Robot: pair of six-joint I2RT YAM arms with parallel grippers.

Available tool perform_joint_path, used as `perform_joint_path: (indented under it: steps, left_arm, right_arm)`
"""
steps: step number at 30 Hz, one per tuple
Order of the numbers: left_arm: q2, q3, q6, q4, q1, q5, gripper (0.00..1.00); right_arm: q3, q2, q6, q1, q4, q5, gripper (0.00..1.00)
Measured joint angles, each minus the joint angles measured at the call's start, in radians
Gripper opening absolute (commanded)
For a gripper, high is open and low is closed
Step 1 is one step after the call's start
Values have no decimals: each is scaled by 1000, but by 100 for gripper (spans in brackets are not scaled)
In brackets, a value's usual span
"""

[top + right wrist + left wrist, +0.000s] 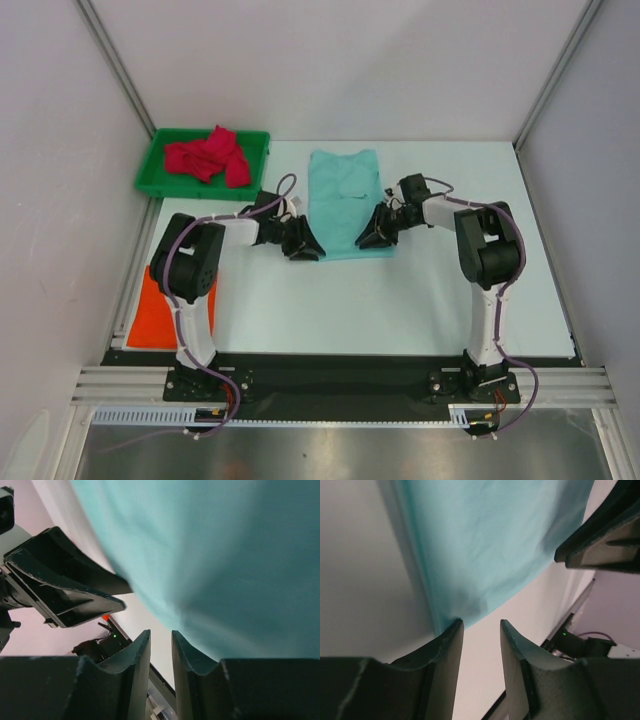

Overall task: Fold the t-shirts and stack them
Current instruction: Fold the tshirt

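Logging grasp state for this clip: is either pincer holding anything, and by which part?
Nothing is held. The left pincer and right pincer sit open at the near hem of the mint green t-shirt, no cloth between their jaws.

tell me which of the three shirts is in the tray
The crimson red t-shirt, crumpled in the green tray at the far left. The mint green t-shirt lies spread mid-table; the orange t-shirt lies at the near left edge.
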Motion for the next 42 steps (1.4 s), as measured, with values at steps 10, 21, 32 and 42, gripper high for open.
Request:
perform_joint_path:
  steps: [10,21,32,42]
  left_arm:
    - [-69,-101,56,-35,40,16,43]
    - [-45,139,3,8,43,11,45]
    - [304,315,-217,260,60,63,45]
    - [366,415,-213,283,124,55,45]
  right_arm:
    - [-187,-43,-46,-217,-3,-48,29]
    - [50,-21,35,-208,40,-34,31]
    - [253,274,293,-186,290,-42,30]
    - [377,385,365,-234,375,-33,30]
